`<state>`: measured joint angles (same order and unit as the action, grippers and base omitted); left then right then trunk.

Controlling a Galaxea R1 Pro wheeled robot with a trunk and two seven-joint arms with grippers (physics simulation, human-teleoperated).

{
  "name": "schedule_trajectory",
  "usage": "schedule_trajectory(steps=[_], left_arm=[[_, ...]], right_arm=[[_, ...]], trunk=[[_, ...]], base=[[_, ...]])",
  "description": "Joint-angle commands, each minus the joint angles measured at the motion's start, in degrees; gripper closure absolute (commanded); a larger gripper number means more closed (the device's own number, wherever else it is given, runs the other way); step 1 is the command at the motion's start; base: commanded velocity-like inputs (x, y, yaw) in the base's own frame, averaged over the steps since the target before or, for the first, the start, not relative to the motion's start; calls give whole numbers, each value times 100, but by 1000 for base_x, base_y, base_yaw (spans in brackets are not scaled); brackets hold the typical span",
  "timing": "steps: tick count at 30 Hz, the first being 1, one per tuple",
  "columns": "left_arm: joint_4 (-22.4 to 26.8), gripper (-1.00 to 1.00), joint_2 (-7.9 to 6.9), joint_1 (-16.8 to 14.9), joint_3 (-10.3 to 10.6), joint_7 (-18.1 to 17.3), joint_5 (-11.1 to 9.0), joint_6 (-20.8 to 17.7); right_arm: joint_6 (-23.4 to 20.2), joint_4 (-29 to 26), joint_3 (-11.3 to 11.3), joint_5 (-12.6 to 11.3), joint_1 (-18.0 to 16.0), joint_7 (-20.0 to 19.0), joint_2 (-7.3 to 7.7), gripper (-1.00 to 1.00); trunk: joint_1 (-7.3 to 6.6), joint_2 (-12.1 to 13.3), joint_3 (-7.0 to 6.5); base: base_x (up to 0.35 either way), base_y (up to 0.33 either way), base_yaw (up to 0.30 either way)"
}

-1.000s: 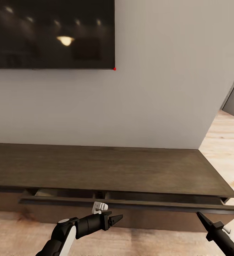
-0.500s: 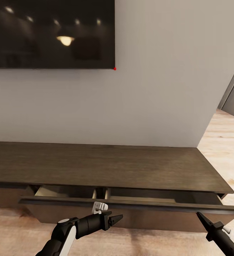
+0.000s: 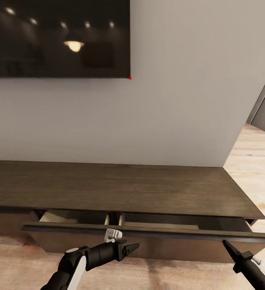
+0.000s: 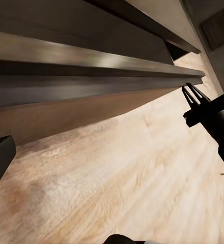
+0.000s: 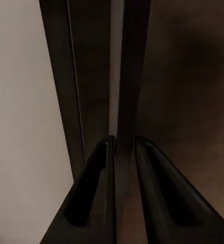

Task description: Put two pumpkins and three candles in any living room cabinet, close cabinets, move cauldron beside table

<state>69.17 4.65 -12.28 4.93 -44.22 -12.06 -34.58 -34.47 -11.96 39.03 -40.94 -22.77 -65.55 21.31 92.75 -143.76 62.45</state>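
**Drawer part-open, claws at its front**

Since 1.0 s ago the drawer gap looks wider and the pale inside shows more, but the whole view shifted a bit too, so part of that may be camera; vs 0.5 s ago nothing has changed.

The cabinet runs long and low along the white wall, dark brown flat top bare. Its drawer front stands pulled out from the body; pale wood inside shows w/ a divider near the middle.

Right claw: tip at the drawer front's right end, just below its top edge. In the right wrist view the two fingers sit narrow, w/ the thin edge of the drawer front running between them; contact can't be told.

Left claw: hangs in front of the drawer front near its middle, apart from it, over the plank floor. How wide it stands can't be told.

Black TV on the wall above, red dot at its lower right corner.
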Motion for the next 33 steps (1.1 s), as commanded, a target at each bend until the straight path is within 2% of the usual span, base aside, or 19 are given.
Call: schedule_trajectory(steps=[1, 7, 8, 10, 29, 33], left_arm=[[0, -100, 1, -2, -1, 1, -33, -40], [0, -100, 1, -2, -1, 1, -33, -40], [-33, -100, -33, 7, 29, -33, -59, -74], [-53, -100, -60, 7, 19, -97, -59, -137], [-53, -100, -61, 7, 17, -133, -59, -207], [-36, -100, -74, 136, 148, -263, -61, -301]], right_arm=[[-122, -5, 76, -136, -8, -344, 3, 100], [-127, -7, 86, -149, -8, -344, 13, 100], [-9, 9, -3, -76, -8, -44, 31, 100], [27, 9, -78, -47, -8, -75, 35, 100], [27, 9, -42, 13, -8, -73, 36, 100], [118, 4, -2, 93, -8, -134, 25, 100]], trunk=[[-2, -3, 4], [-2, -3, 4], [-1, -3, 5], [-1, -3, 5], [-1, -3, 5], [-1, -3, 5]], base=[[0, 0, 0], [0, 0, 0], [0, 0, 0], [0, 0, 0], [0, 0, 0], [0, 0, 0]])
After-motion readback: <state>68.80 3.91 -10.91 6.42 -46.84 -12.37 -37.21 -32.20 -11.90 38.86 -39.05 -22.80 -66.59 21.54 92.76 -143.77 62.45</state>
